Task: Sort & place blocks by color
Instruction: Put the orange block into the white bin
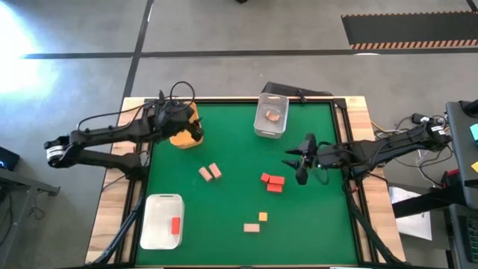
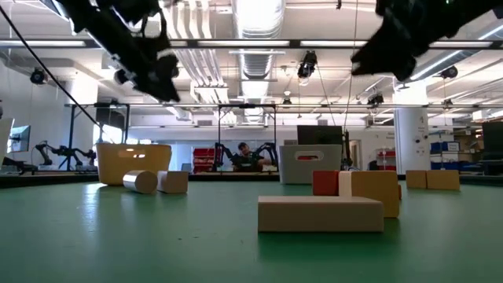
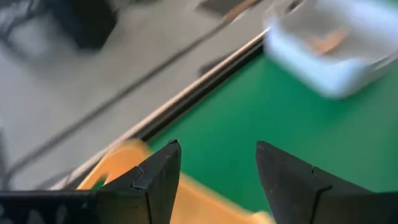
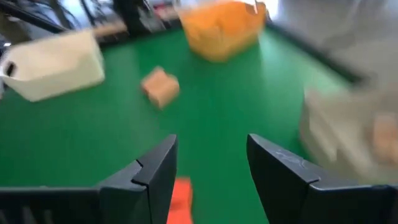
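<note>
The left hand [image 1: 193,128] hangs over the orange bin [image 1: 184,139] at the far left of the green table [image 1: 239,190], its fingers [image 3: 155,180] spread with nothing between them. The right hand [image 1: 301,166] hovers at the right side of the mat, just right of the red blocks [image 1: 272,181], its fingers [image 4: 152,171] parted and empty.

The mat runs to a wooden border on every side, with dark rails along the left and right edges. The widest open stretch of green lies in the middle, between the orange bin, the clear bin [image 1: 270,116] at the far edge and the blocks nearer the front. The near right corner is bare green too.

Two tan blocks [image 1: 210,172] lie side by side left of centre, touching or nearly so, their long axes tilted a little off the near-far line. The red blocks sit as a tight cluster right of centre, the nearer one lying long axis left to right. Near the front edge a tan block [image 1: 252,227] lies flat with its long axis left to right, and a small yellow-orange block [image 1: 263,217] sits just beside its far right corner. A red block [image 1: 175,225] rests in the white bin [image 1: 162,221] at the near left, long axis running near to far. A tan piece [image 1: 273,116] lies in the clear bin.
</note>
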Motion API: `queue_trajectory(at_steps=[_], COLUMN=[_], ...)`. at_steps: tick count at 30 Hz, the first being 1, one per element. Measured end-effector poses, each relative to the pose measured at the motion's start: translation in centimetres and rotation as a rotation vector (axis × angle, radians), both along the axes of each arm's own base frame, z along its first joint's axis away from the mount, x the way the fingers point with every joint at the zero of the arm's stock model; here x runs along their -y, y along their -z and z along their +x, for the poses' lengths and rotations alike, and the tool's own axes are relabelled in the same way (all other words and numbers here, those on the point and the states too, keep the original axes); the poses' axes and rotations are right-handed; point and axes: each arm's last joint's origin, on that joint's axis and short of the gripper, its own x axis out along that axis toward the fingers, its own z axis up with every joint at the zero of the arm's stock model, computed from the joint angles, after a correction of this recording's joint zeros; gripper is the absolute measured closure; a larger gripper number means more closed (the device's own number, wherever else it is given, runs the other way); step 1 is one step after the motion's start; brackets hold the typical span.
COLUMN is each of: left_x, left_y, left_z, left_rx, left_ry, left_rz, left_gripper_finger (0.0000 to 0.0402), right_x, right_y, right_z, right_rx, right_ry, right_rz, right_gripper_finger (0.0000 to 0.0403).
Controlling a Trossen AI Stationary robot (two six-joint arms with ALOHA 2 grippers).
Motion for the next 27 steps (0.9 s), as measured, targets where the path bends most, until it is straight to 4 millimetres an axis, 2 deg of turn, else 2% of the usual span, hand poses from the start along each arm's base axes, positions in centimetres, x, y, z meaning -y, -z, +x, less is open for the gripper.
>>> queue_trajectory(at_steps=[4,8,11,15,19,27], left_x=[1.9,3.4,4.0,4.5,5.1,5.8], left_y=[-1.2,-1.7,-1.2,-0.3,0.2,-0.2], left_z=[0.6,1.4,1.6,1.6,1.7,1.8], left_rx=[0.111,0.189,0.197,0.193,0.184,0.196], left_ry=[0.126,0.227,0.281,0.307,0.347,0.383], left_rz=[0.092,0.178,0.244,0.249,0.24,0.246], left_gripper_finger=[0.021,0.021,0.021,0.021,0.021,0.021], right_x=[-0.1,-0.4,-0.7,-1.0,-1.1,-1.6], right_y=[1.6,1.8,1.7,2.3,3.7,6.5], right_z=[0.0,1.1,2.0,2.8,3.4,4.7], right_rx=[-0.13,-0.216,-0.296,-0.486,-0.62,-0.743], right_ry=[0.072,0.041,0.011,-0.029,-0.069,-0.157], right_rz=[0.124,0.148,0.128,0.046,0.004,-0.029], right_gripper_finger=[0.022,0.0221,0.0221,0.0221,0.0221,0.022])
